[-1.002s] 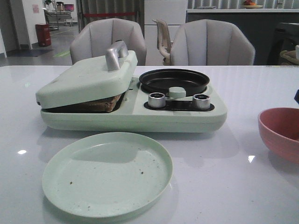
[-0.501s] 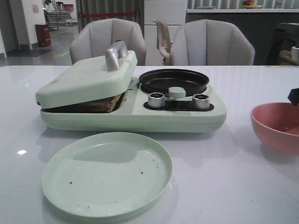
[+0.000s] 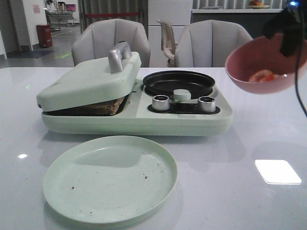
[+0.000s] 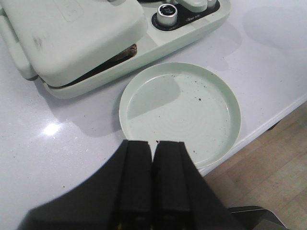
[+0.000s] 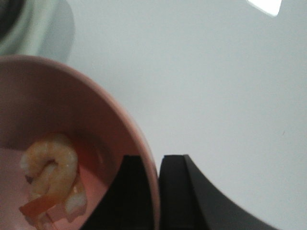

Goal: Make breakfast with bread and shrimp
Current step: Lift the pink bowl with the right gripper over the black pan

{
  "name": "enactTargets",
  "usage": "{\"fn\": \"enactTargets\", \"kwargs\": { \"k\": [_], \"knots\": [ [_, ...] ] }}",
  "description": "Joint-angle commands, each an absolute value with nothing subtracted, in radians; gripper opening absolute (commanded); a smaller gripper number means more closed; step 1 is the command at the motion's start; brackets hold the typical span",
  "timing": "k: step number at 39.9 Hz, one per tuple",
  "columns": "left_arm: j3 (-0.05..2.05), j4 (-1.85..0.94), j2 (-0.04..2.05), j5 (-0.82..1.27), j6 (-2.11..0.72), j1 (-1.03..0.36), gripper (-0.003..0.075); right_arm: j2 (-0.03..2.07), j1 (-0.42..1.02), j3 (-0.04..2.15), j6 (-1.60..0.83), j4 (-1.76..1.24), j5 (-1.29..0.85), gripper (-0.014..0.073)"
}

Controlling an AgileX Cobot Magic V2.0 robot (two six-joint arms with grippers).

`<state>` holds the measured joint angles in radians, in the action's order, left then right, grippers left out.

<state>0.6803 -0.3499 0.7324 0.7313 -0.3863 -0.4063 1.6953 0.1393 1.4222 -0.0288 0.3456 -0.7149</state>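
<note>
My right gripper [image 3: 289,36] [image 5: 154,165] is shut on the rim of a pink bowl [image 3: 259,64] [image 5: 72,110], held tilted in the air to the right of the pale green breakfast maker [image 3: 134,103]. A curled pinkish-orange shrimp [image 3: 262,75] [image 5: 50,167] lies inside the bowl. Bread [image 3: 103,108] [image 4: 125,51] shows only as a brown crust edge under the maker's lowered press lid [image 3: 91,79]. The black round pan [image 3: 178,82] on the maker holds nothing. My left gripper [image 4: 153,148] is shut on nothing, above the table's near edge, by the pale green plate [image 4: 180,110] [image 3: 110,177].
Two silver knobs [image 3: 161,102] [image 3: 206,103] sit on the maker's front. A silver handle [image 3: 118,56] tops the lid. Two grey chairs [image 3: 110,40] stand behind the white table [image 3: 249,158]. The table's near edge drops to a wooden floor [image 4: 268,177].
The pink bowl has risen from the table at the right and now hangs tilted in my right gripper, up beside the maker, with the shrimp showing inside. Nothing else moved.
</note>
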Motion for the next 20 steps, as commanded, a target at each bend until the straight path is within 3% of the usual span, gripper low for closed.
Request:
{"fn": "enactTargets", "kwargs": {
  "k": [1, 8, 20],
  "knots": [
    [0.708, -0.369, 0.728, 0.672, -0.378, -0.415, 0.0101, 1.646, 0.201, 1.528, -0.009, 0.443, -0.669, 0.0043],
    [0.708, -0.369, 0.728, 0.672, -0.378, -0.415, 0.0101, 1.684, 0.302, 1.655, 0.112, 0.632, -0.663, 0.0043],
    [0.708, -0.369, 0.728, 0.672, -0.378, -0.415, 0.0101, 1.841, 0.478, 1.8, 0.417, 1.248, -0.781, 0.0043]
  ]
}}
